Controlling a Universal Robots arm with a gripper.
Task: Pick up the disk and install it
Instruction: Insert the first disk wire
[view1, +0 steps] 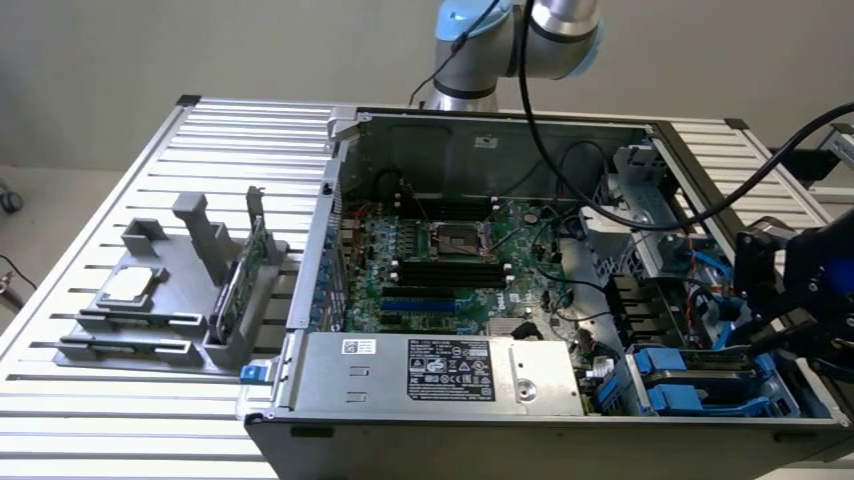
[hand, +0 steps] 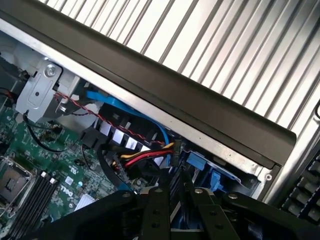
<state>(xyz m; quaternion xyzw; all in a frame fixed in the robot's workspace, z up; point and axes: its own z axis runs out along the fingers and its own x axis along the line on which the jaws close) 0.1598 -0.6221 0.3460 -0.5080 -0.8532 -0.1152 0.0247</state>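
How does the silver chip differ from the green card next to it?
The chip lies flat, while the card stands on its edge. The chip is silver and roughly square; the card is green, thin and longer. Both sit in the same grey holder on the slatted table.

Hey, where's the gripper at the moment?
The gripper hangs at the exterior view's far right, over the right edge of the open computer case, just above the blue drive carriers in its near corner.
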